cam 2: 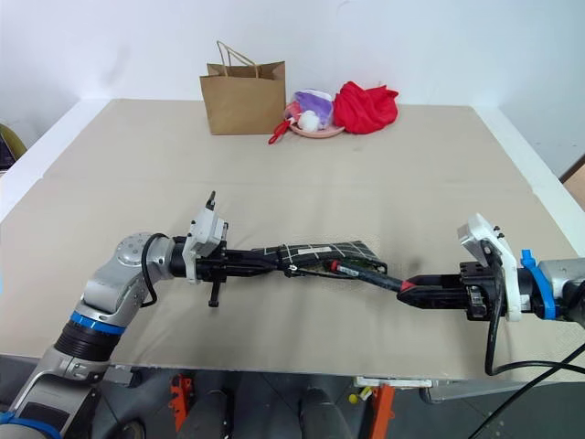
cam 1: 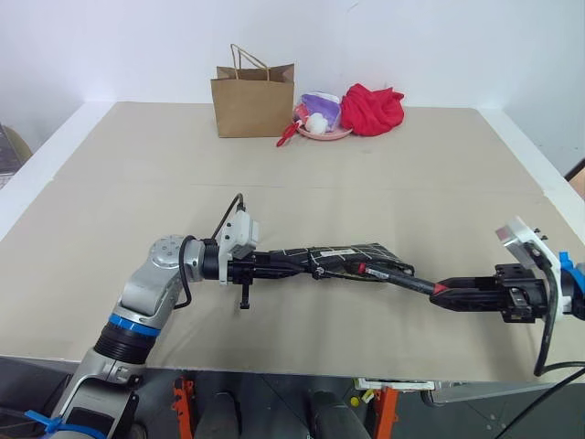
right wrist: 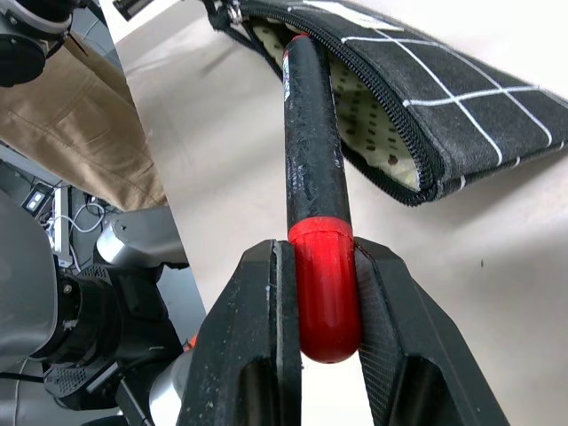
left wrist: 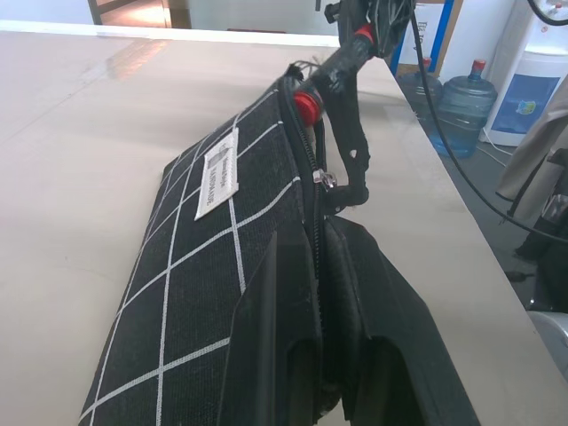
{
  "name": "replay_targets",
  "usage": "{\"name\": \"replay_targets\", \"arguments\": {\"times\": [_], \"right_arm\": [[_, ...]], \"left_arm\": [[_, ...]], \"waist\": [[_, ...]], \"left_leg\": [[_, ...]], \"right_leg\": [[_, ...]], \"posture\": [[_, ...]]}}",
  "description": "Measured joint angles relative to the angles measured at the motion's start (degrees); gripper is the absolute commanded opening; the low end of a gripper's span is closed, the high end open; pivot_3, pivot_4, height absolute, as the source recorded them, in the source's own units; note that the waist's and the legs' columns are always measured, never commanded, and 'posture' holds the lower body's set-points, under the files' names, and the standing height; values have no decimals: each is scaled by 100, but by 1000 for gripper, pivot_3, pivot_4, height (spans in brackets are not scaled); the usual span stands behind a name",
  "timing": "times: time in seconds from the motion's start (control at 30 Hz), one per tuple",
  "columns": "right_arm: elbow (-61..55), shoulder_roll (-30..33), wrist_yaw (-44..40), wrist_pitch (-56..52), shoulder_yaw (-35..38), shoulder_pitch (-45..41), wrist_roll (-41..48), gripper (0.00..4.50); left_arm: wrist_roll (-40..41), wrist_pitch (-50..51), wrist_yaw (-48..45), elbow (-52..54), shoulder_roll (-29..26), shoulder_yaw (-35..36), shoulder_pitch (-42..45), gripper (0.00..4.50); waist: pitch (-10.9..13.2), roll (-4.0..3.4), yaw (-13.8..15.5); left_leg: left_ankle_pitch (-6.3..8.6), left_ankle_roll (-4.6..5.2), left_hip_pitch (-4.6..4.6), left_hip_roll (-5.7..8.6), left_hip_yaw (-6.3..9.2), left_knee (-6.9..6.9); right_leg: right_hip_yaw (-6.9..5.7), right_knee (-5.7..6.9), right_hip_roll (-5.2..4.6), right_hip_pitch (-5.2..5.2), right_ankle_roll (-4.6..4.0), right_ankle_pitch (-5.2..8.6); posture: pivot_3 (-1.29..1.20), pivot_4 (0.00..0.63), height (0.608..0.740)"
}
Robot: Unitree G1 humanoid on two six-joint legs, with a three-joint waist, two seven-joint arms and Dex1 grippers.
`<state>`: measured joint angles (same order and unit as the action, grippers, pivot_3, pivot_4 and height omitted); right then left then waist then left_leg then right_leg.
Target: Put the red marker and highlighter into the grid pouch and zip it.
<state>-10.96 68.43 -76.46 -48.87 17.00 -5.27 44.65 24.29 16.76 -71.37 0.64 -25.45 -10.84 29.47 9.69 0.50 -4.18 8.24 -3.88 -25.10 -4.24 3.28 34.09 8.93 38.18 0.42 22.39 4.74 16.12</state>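
**Red marker at the mouth of the grid pouch**

Held off the desk [cam 1: 384,183] between both arms: the grid pouch [cam 1: 352,255], black with thin white lines, clamped at one end by the left end effector [cam 1: 306,263], fingers clenched tight on the fabric by the zipper. White label facing up on the pouch's side in the left wrist view, zipper pull [left wrist: 327,180] partway along the open seam, pale dotted lining showing inside the opening in the right wrist view.

Grasped by the right end effector [cam 1: 448,294]: the red marker [cam 1: 402,280], pinched at its red rear end between the two black fingers [right wrist: 257,337], dark barrel reaching toward the pouch, far red tip lying at the pouch's open mouth (whether just inside the lip or resting on it, hard to tell). Marker slanting up from the right end effector to the pouch, pointing toward the robot's left.

At the desk's far edge, well apart from the arms: a brown paper bag [cam 1: 252,105] standing upright, beside it a pink plate [cam 1: 326,133] carrying small purple and white things, and next to that a crumpled red cloth [cam 1: 372,108]

Near the desk's corner in the left wrist view, on the floor, blue water bottles [left wrist: 465,105]
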Motion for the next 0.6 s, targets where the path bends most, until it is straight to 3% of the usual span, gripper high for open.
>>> {"name": "replay_targets", "arguments": {"times": [0.5, 0.53, 0.6], "right_arm": [[60, -781, 838, -132, -979, -1038, -426, 536], [51, -809, 871, -198, -1022, -1109, -413, 1567], [2, -813, 877, -264, -1034, -1157, -382, 2387]], "left_arm": [[-8, 0, 89, 8, 73, -29, 0, 0], [-9, 0, 94, 8, 73, -29, 0, 0], [-9, 0, 100, 8, 70, -29, 0, 0]], "waist": [[0, -1, -16], [0, -1, -12], [0, -1, -10]], "left_leg": [[-1, -1, 0, 0, 1, -1], [-1, -1, -1, 0, 1, -1], [-1, -1, -2, 1, 1, -1]], "right_leg": [[1, 2, 0, 2, 4, -4], [1, 2, 0, 2, 4, -4], [1, 1, 0, 1, 4, -3]], "posture": [[0, 150, 740], [0, 150, 740], [0, 150, 740]]}}
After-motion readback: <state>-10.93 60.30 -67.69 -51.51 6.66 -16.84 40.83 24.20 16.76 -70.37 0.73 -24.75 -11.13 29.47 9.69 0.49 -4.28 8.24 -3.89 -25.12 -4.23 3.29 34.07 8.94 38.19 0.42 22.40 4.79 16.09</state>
